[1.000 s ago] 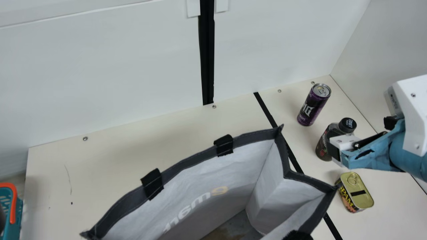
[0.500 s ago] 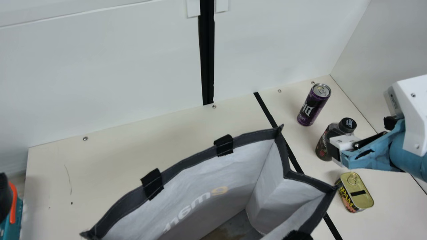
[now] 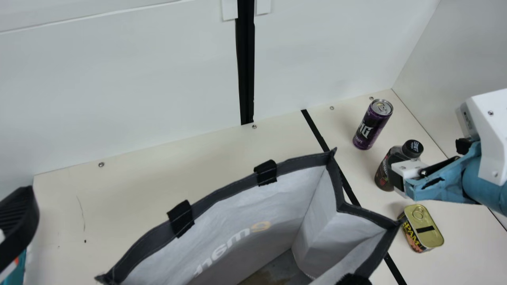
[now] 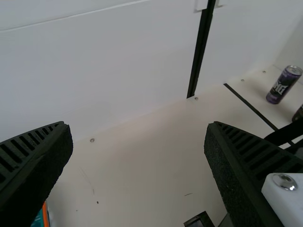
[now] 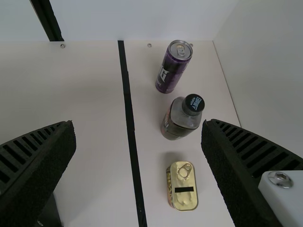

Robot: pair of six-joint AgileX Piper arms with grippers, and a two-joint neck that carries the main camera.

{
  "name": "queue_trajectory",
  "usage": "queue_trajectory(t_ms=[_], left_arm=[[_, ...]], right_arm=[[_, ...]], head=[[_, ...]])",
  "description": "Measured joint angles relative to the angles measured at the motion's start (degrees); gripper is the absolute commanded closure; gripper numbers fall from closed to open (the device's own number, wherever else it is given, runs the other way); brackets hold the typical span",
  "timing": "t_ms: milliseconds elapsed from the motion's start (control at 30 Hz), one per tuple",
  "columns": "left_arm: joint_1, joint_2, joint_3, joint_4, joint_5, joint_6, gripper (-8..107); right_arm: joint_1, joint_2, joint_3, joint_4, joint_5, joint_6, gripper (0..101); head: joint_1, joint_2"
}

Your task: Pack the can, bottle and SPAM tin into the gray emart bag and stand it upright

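My left gripper [image 3: 18, 221] is at the main view's left edge, left of the gray bag [image 3: 301, 162]; in the left wrist view the left gripper [image 4: 139, 165] stands open and holds nothing. On the right, my right gripper [image 3: 402, 178] hangs over the table, partly covering the dark bottle [image 3: 386, 168]. The right wrist view has the right gripper [image 5: 137, 165] wide apart and empty. The purple can [image 3: 372, 124] stands behind the bottle, and the SPAM tin [image 3: 423, 229] sits in front of it. The bag stands with its mouth open; its front part is cut off.
A teal basket [image 3: 20, 269] with an orange part is at the far left, partly behind the left gripper. White walls [image 3: 138, 79] rise behind and to the right of the table [image 3: 59, 221]. A black strip [image 3: 313, 126] crosses the table between bag and goods.
My left gripper has come into the main view from the left edge, over the basket. The right arm, the bag and the three goods have stayed still.
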Motion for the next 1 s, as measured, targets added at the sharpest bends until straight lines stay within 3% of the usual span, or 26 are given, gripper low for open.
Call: queue_trajectory(t_ms=[500, 1000], left_arm=[[-8.54, 4.78, -7.14, 0.06, 2.72, 2.62, 9], [-20.60, 7.48, -6.82, 4.44, 2.72, 3.69, 9]], right_arm=[[0.00, 0.00, 0.00, 0.00, 0.00, 0.00, 6], [0.00, 0.00, 0.00, 0.00, 0.00, 0.00, 6]], head=[[-0.09, 0.00], [-0.09, 0.00]])
